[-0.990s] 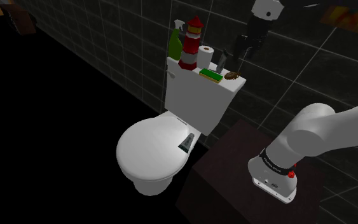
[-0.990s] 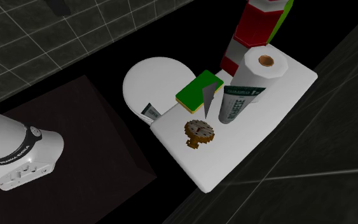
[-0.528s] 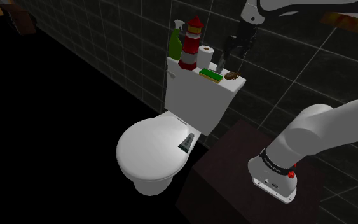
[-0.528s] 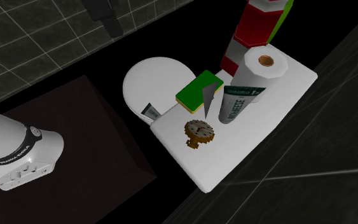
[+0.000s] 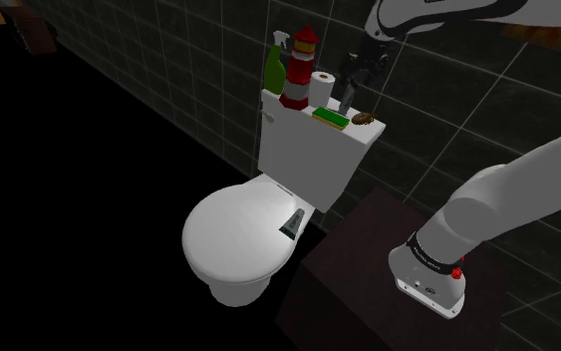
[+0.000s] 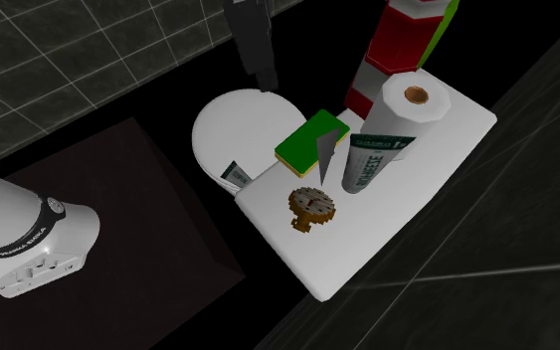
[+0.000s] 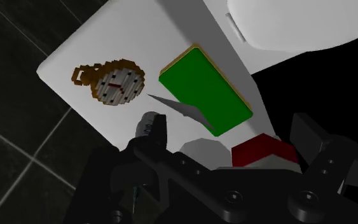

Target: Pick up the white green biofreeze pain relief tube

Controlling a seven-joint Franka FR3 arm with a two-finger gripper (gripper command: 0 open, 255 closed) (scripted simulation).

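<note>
- Tube (image 6: 372,164) stands on its narrow end on the toilet tank lid (image 6: 367,239), long axis upright, just beside the paper roll (image 6: 414,99).
- End effector (image 6: 264,72) open, fingers apart, holding nothing.
- Second exterior view: tube at 4 o'clock from the end effector, apart.
- Shoulder view: tube near 6 o'clock, just below.
- Likely next: shift over, descend along the tube's axis.

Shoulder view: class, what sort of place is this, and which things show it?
Probably a bathroom: a white toilet, a toilet-paper roll on its tank, and dark tiled walls behind.
</note>
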